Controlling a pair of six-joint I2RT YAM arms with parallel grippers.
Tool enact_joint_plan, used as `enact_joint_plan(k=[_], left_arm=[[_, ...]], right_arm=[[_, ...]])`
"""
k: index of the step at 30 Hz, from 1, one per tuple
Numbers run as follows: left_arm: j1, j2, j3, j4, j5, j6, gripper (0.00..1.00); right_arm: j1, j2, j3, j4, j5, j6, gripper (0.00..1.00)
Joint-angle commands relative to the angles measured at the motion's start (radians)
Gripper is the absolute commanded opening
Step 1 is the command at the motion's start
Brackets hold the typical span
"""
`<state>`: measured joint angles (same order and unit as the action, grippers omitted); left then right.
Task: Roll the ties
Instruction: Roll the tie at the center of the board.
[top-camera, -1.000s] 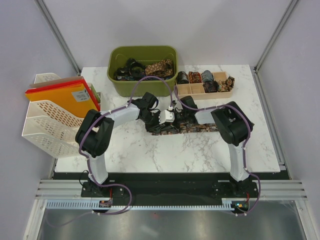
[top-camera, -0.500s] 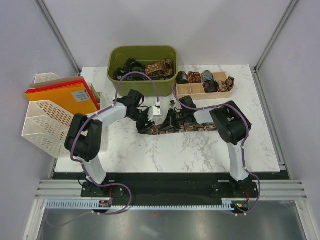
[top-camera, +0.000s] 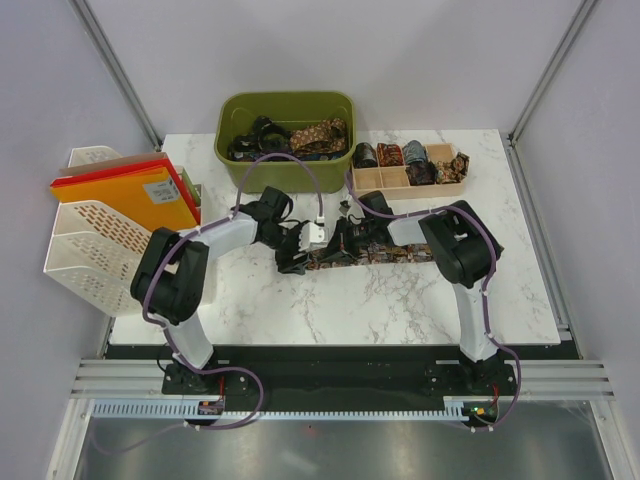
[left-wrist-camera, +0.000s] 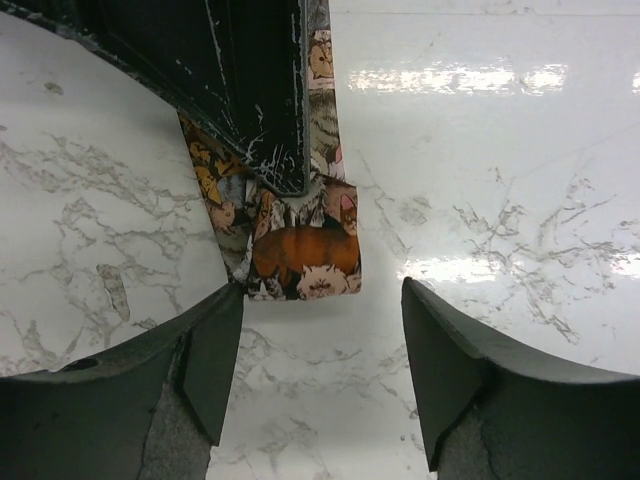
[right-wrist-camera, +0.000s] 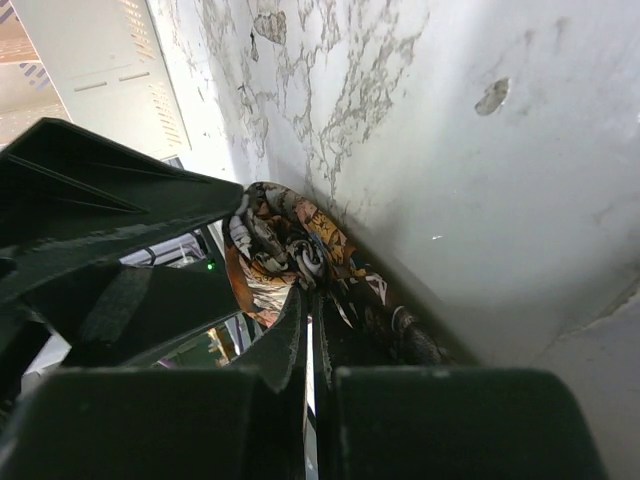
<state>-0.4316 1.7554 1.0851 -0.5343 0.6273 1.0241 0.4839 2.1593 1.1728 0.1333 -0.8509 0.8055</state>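
A dark tie (top-camera: 392, 253) with a brown-gold cat print lies in a strip across the table's middle. My right gripper (top-camera: 338, 243) lies low along it, shut, with the printed cloth (right-wrist-camera: 285, 235) bunched round its fingertips (right-wrist-camera: 296, 310). In the left wrist view those black fingers (left-wrist-camera: 255, 90) cover the tie, and its blunt end (left-wrist-camera: 300, 252) pokes out past them. My left gripper (left-wrist-camera: 322, 325) is open just short of that end, holding nothing, and it sits left of the tie (top-camera: 293, 255). More ties fill the green bin (top-camera: 232, 160).
A wooden divider box (top-camera: 395, 181) with several rolled ties stands right of the bin. A white lattice basket (top-camera: 95, 250) holding orange folders (top-camera: 125, 195) sits at the table's left edge. Bare marble (top-camera: 330, 300) lies in front of the tie.
My left gripper has opened, let go of the tie's end and drawn back to the left. The right gripper has stayed shut at the tie.
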Motion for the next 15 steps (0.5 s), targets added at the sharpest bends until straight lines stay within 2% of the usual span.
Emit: enact_joint_plan(k=[1, 11, 13, 15], left_arm=[[-0.032, 0.045, -0.007, 0.102, -0.069, 0.011, 0.7], [-0.03, 0.033, -0.05, 0.19, -0.132, -0.021, 0.66], [-0.016, 0.023, -0.05, 0.194, -0.1, -0.022, 0.69], [-0.016, 0.007, -0.048, 0.163, -0.049, -0.004, 0.66]], right_arm=[[-0.008, 0.062, -0.018, -0.083, 0.167, -0.075, 0.0], [-0.011, 0.056, -0.019, -0.096, 0.171, -0.1, 0.0], [-0.013, 0.053, -0.022, -0.1, 0.179, -0.103, 0.0], [-0.014, 0.053, -0.021, -0.107, 0.19, -0.104, 0.0]])
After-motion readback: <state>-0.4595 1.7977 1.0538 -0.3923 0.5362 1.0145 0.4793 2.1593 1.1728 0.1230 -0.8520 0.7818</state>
